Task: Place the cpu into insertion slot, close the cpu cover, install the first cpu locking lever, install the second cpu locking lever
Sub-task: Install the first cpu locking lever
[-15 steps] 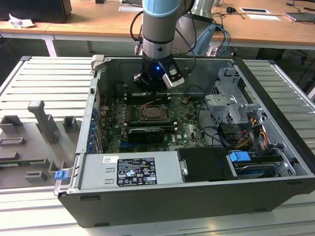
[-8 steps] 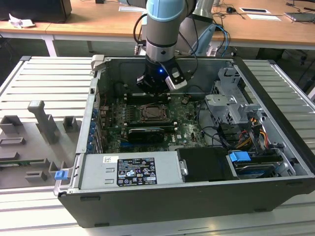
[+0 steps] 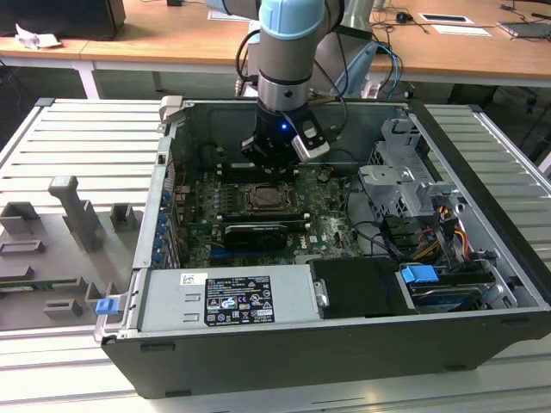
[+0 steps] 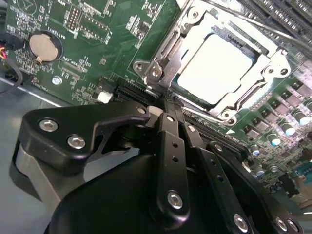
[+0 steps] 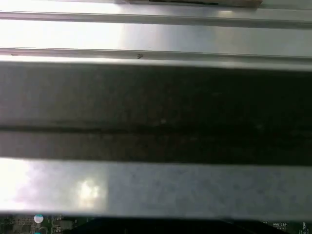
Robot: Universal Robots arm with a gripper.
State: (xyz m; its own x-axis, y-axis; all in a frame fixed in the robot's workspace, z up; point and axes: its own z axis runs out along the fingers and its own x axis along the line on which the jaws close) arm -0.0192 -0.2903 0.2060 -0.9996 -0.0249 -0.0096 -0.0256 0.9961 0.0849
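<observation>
Second wrist view: cpu [image 4: 222, 68] seated in insertion slot [image 4: 275, 61], cpu cover [image 4: 195, 29] down; gripper [image 4: 170, 105] beside it, fingers together, empty; levers unclear.

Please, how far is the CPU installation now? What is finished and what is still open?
Done, as it looks: the cpu lies in the insertion slot, and the cpu cover lies flat around it, so it seems closed.

In hand: the gripper is shut, holding nothing, its tips at the socket's corner by a lever hinge.

Left: whether either locking lever is latched cannot be told.
</observation>
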